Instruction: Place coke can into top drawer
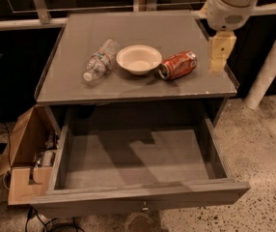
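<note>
The coke can (178, 65) lies on its side on the grey cabinet top (143, 33), just right of a bowl. The top drawer (138, 161) is pulled open below, its flat grey bottom bare, with a small knob at the front. My gripper (220, 54) hangs from the white arm above the cabinet top's right edge, a short way right of the can and apart from it.
A clear plastic water bottle (99, 59) lies on its side left of a white bowl (139, 58). An open cardboard box (27, 153) stands on the floor left of the drawer. A white post (270, 66) rises at the right. Speckled floor lies beyond.
</note>
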You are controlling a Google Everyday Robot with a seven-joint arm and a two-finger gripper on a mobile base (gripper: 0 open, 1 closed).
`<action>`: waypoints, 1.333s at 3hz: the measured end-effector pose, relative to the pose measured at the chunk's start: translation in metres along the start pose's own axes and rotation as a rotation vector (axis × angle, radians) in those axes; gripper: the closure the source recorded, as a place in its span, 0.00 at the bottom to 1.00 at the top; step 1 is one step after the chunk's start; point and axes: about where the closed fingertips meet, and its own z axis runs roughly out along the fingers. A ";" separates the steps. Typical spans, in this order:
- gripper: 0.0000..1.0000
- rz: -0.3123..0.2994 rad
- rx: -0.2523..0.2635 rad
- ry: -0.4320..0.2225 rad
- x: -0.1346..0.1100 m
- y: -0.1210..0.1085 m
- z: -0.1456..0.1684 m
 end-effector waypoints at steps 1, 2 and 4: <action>0.00 -0.036 0.005 0.014 0.000 -0.016 0.015; 0.00 -0.077 0.006 0.017 -0.002 -0.032 0.029; 0.00 -0.156 -0.011 0.026 -0.007 -0.067 0.064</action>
